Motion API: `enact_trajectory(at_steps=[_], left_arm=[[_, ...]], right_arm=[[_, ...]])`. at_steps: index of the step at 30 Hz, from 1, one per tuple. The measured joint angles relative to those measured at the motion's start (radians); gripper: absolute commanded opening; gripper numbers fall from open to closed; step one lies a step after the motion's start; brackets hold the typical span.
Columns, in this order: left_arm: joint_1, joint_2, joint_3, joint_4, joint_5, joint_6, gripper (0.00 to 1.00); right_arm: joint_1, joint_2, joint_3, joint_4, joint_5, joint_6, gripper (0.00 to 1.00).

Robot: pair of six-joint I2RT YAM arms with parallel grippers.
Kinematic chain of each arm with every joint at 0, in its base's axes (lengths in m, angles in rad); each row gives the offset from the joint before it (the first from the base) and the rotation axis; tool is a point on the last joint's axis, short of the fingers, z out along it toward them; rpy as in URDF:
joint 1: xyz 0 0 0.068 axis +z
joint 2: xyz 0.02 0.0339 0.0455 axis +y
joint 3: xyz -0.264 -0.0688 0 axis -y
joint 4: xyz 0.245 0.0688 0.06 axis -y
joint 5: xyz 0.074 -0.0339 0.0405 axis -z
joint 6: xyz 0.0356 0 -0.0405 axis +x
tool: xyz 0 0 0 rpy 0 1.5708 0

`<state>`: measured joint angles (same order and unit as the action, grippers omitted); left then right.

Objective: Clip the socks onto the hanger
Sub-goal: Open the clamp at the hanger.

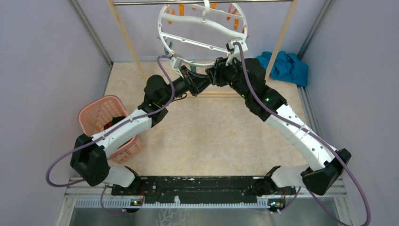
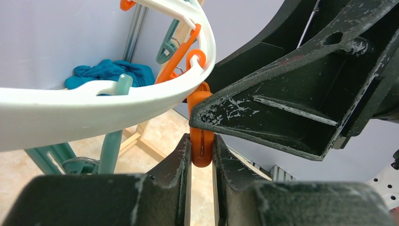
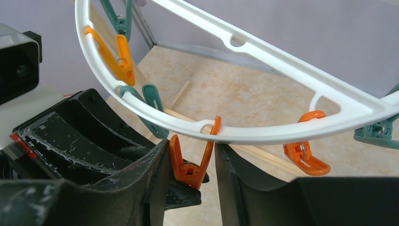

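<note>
The hanger (image 1: 197,20), a white ring with orange and teal clips, hangs from the metal bar at the back. Both grippers meet under its near rim. My left gripper (image 2: 202,141) is shut on the lower end of one orange clip (image 2: 202,153). In the right wrist view the hanger (image 3: 273,134) arcs overhead. My right gripper (image 3: 190,150) has a finger on each side of that orange clip (image 3: 190,172), against its two splayed handles. In the top view the left gripper (image 1: 190,78) and right gripper (image 1: 215,74) nearly touch. Neither gripper holds a sock. A bit of dark fabric (image 1: 109,123) shows in the basket.
A pink basket (image 1: 94,113) stands at the left under my left arm. A teal-blue cloth (image 1: 288,67) lies at the back right. Pale wooden rack posts (image 1: 124,35) flank the hanger under the metal bar (image 1: 141,2). Grey walls close in on both sides.
</note>
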<state>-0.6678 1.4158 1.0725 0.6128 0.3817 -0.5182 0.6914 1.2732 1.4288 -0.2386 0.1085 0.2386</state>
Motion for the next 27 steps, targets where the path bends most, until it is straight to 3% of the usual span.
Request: enact_trajectory(at_steps=[7, 14, 16, 19, 22, 27], left_arm=[[0.0, 0.004, -0.004, 0.0, 0.0, 0.0, 0.0], [0.0, 0.004, -0.006, -0.008, -0.002, 0.011, 0.0], [0.0, 0.004, -0.006, -0.014, -0.003, 0.016, 0.18], [0.0, 0.003, -0.006, -0.022, -0.004, 0.022, 0.57], [0.0, -0.008, -0.006, -0.083, -0.002, 0.037, 0.66], [0.0, -0.087, -0.006, -0.221, -0.021, 0.061, 0.69]], right_arm=[[0.0, 0.001, 0.0, -0.002, -0.003, -0.002, 0.0], [-0.001, 0.005, 0.0, -0.009, 0.007, -0.003, 0.0], [-0.001, 0.006, 0.0, -0.01, 0.008, -0.003, 0.0], [-0.001, 0.007, 0.001, -0.016, 0.01, -0.004, 0.0], [-0.007, 0.009, 0.01, -0.011, 0.02, -0.003, 0.0], [-0.01, 0.007, 0.013, -0.009, 0.026, -0.003, 0.0]])
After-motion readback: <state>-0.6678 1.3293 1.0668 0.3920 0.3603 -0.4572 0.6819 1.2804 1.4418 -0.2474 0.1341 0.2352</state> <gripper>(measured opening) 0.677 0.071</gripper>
